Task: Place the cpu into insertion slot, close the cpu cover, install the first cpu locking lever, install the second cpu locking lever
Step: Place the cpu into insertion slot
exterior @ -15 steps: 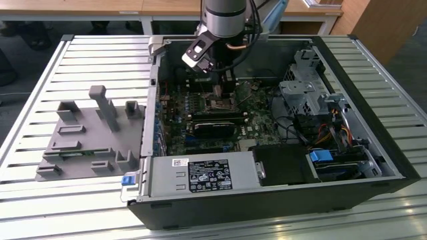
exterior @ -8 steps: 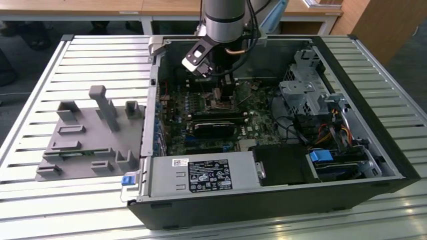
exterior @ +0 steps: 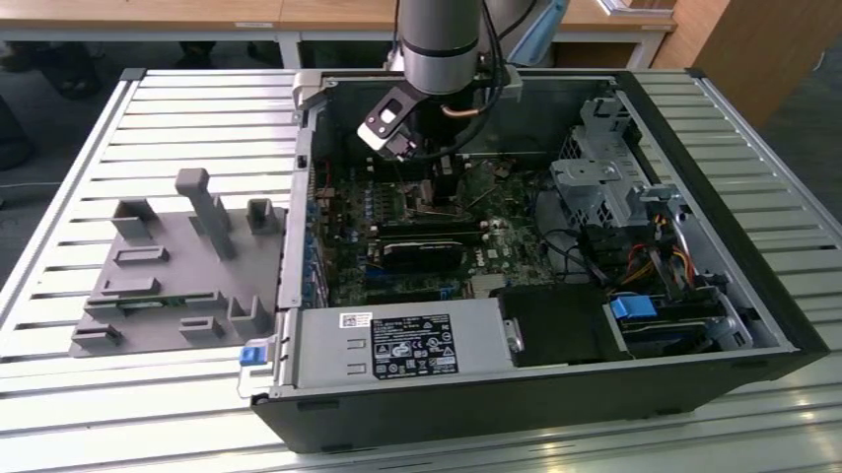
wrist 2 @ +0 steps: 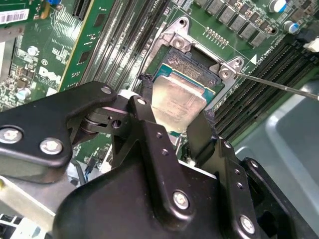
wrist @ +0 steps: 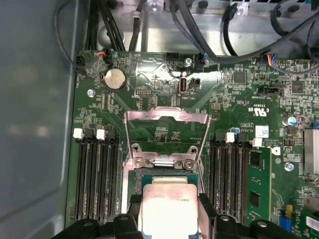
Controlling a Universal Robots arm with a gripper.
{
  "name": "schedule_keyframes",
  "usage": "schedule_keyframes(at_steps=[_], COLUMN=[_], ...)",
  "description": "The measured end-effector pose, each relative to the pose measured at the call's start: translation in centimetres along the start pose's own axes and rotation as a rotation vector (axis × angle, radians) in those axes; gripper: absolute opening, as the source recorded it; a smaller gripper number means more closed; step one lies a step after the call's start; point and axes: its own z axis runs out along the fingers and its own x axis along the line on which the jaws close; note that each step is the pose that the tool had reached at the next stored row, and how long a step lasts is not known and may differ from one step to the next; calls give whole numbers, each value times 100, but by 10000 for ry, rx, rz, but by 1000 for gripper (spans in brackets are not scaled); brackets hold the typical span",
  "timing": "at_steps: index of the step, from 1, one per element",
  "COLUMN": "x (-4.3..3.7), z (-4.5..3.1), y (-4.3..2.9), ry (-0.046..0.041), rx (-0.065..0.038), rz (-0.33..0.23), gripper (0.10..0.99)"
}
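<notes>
the gripper (wrist 2: 175,119) is clenched on the cpu (wrist 2: 178,99), which is pinched at two opposite edges between the black fingers (wrist 2: 143,112). in both wrist views the cpu is seen silver face up, directly over the slot (wrist 2: 195,62), with its green edge close against the slot's frame; whether it is fully seated cannot be told. the cover (wrist: 166,116) is swung open, away from the slot, and the board (wrist: 149,74) is seen through its cut-out centre. in the second wrist view a thin lever (wrist 2: 279,85) is seen unlatched, running out from a corner of the slot rim across the neighbouring memory slots (wrist: 94,174). banks of these long black slots are set on both sides of the cpu slot. in the exterior view the arm (exterior: 441,39) is lowered into the open case (exterior: 526,414), with its tool end down at the board near the case's far wall. the case is laid on its side on a slatted table (exterior: 132,118), and a grey fixture (exterior: 172,266) is placed just beside it, toward the exterior view's left
</notes>
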Motion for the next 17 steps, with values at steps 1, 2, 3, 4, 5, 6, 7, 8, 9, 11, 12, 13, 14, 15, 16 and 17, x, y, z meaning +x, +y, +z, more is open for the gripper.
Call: schedule_keyframes(at_steps=[1, 2, 3, 4, 5, 6, 7, 8, 9, 11, 12, 13, 14, 15, 16, 17], x=[0, 0, 0, 0, 0, 1, 0, 1, 2, 5, 8, 11, 15, 17, 19, 20], z=[12, 23, 33, 42, 49, 57, 63, 69, 77, 88, 93, 99, 105, 110, 116, 120], y=[-3, -5, -6, -7, -9, -11, -15, -16, -17, -18, -19, -20, -21, -22, -24, -26], ry=[-4, -5, -5, -7, -11, -15, -21, -24, -25, -26, -27, -28, -27, -25, -26, -26], rx=[0, -1, -1, -1, -1, -2, -2, -2, -2, -2, -2, -2, -3, -3, -3, -3], rz=[36, 52, 61, 78, 120, 189, 251, 287, 302, 314, 315, 316, 315, 314, 314, 314], gripper=[529, 529, 529, 529, 529, 529, 529, 529, 529, 529, 529, 529, 529, 529, 529, 529])
